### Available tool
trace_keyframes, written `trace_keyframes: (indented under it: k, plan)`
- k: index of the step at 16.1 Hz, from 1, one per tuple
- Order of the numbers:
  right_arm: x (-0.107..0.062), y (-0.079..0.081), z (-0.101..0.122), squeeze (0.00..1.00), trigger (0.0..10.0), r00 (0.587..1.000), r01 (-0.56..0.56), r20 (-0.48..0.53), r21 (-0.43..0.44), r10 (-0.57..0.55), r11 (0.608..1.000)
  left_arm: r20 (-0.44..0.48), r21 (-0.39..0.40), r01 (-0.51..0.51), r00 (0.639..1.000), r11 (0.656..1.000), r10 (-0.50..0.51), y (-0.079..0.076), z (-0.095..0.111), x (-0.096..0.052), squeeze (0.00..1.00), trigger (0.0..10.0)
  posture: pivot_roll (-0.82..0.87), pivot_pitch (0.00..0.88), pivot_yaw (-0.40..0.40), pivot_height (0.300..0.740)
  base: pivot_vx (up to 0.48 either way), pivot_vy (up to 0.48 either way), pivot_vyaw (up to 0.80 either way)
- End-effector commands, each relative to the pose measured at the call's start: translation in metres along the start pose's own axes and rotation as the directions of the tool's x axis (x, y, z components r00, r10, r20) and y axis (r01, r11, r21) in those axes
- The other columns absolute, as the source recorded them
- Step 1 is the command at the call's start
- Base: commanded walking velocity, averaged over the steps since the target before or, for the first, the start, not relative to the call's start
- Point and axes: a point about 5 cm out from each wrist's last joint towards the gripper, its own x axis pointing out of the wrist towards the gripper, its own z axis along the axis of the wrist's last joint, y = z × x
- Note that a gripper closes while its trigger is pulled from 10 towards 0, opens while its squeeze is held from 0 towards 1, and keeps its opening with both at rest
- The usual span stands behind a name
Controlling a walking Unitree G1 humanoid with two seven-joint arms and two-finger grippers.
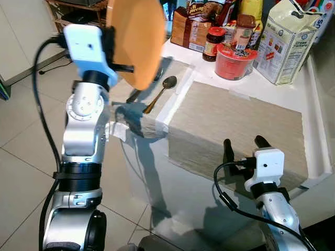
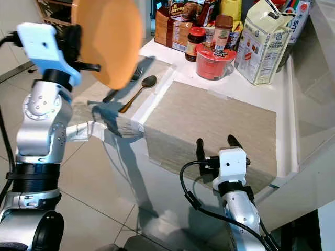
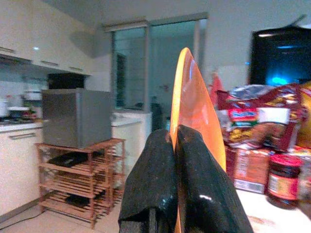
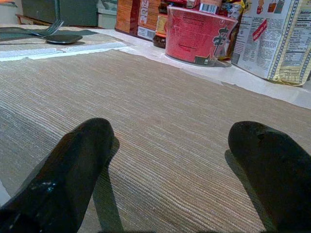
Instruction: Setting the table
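Our raised left gripper pinches the round orange plate on edge above the worktop. Our right gripper hovers, fingers spread and empty, over the beige woven placemat. No labels read clearly.

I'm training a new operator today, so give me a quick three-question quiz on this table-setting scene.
1. True or false: the left pincer is shut on the orange plate.
2. Which lies beside the fork on the left placemat: a) knife b) spoon c) chopsticks?
3. What does the open right pincer hover over?

Key:
1. True; the plate is held on edge, above the left placemat.
2. b, the spoon.
3. The near edge of the bare right placemat.
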Motion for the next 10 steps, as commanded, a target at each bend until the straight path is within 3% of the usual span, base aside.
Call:
trace_keyframes:
  k: [1,6,10]
  plan:
    - [-0.002,0.002,-0.011,0.00,10.0,0.998,-0.010,-0.056,-0.013,0.009,1.000,0.072,0.035,-0.040,0.997,0.999,0.038,0.004,0.014,0.003,0.00,0.0,-0.05,0.000,-0.015,0.740,0.000,0.000,0.00]
    - [-0.003,0.001,-0.013,0.00,10.0,0.998,-0.011,-0.060,-0.016,0.011,1.000,0.100,0.137,-0.184,0.980,0.973,0.171,0.022,0.017,0.002,0.00,0.0,-0.05,0.000,-0.020,0.740,0.000,0.000,0.00]
    - [-0.004,-0.001,-0.014,0.00,10.0,0.998,-0.014,-0.064,-0.020,0.012,1.000,0.078,0.277,-0.333,0.943,0.901,0.324,0.048,0.009,-0.002,0.00,0.0,-0.05,0.000,-0.027,0.740,0.000,0.000,0.00]
